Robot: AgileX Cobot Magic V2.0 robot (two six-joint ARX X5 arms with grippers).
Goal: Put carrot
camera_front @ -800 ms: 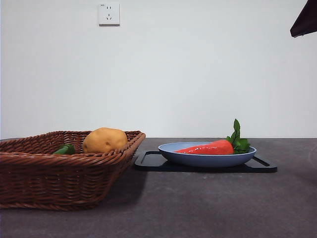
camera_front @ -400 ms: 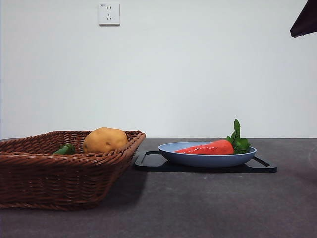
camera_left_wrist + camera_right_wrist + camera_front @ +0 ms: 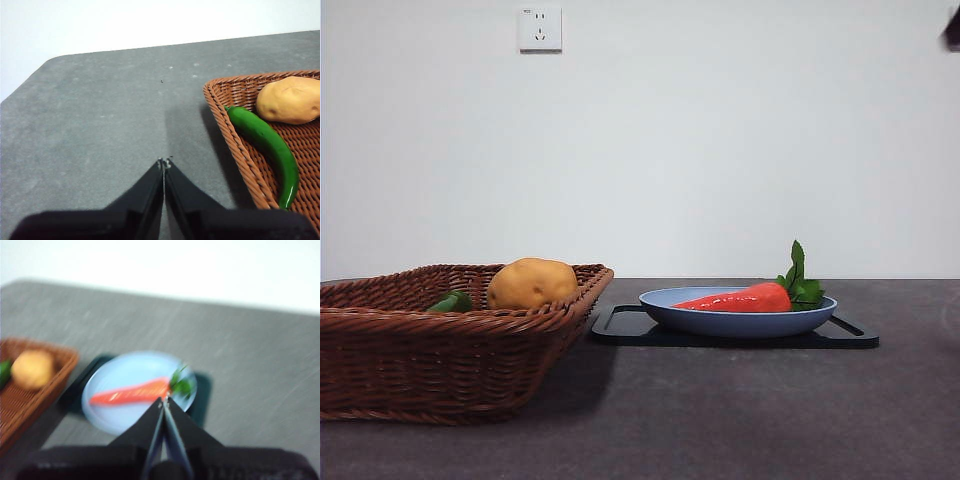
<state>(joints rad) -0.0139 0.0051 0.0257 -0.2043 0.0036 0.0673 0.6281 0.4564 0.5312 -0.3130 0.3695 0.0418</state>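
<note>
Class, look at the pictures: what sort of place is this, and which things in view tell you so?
Probably a robot test bench, not a real kitchen: a bare grey table against a blank white wall with one socket, and glossy toy food, a carrot on a blue plate, a potato in a wicker basket.

carrot [image 3: 738, 299]: 1 | potato [image 3: 531, 283]: 1 | green pepper [image 3: 265, 141]: 1 | basket [image 3: 410, 370]: 1 | plate [image 3: 720, 322]: 1 | tray [image 3: 620, 325]: 1

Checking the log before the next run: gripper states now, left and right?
Left gripper: closed, empty, over bare table beside the basket.
Right gripper: closed, empty, in the air away from the carrot on the blue plate.
</note>
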